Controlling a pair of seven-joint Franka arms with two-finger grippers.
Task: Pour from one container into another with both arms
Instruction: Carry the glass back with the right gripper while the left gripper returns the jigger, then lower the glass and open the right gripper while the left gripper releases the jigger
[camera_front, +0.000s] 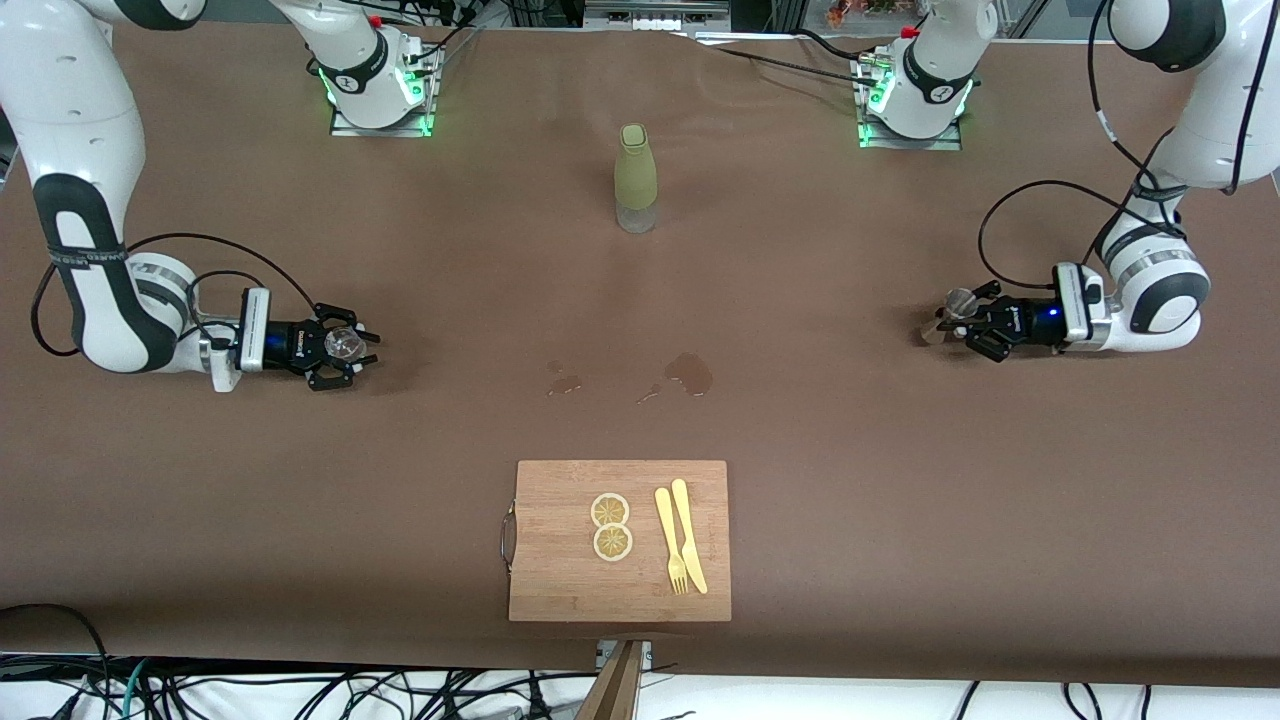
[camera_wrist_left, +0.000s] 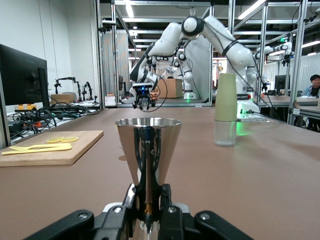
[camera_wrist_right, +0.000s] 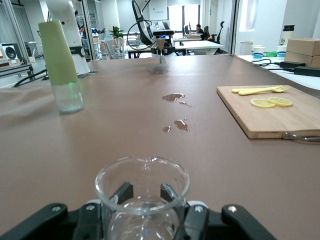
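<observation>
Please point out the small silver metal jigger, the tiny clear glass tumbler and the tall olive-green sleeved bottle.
jigger (camera_wrist_left: 148, 146), left wrist view, upper cone.
tumbler (camera_wrist_right: 142, 181), right wrist view, rim.
bottle (camera_front: 635, 175), front view, sleeve.

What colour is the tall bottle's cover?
The bottle's cover is pale olive green over clear glass, best seen in the right wrist view.

Polished, mirror-bright metal jigger (camera_wrist_left: 148, 150) between the left gripper's (camera_front: 962, 322) matt black plastic jaws. Clear, glossy glass tumbler (camera_wrist_right: 142, 192) between the right gripper's (camera_front: 345, 346) jaws. Matt brown surface (camera_front: 900, 480), smooth, with glossy wet patches (camera_front: 689, 372). Bottle (camera_front: 635, 178): matt olive sleeve, clear base. Wooden board (camera_front: 560, 560), visible grain, metal handle; pale yellow plastic cutlery (camera_front: 681, 535).
</observation>
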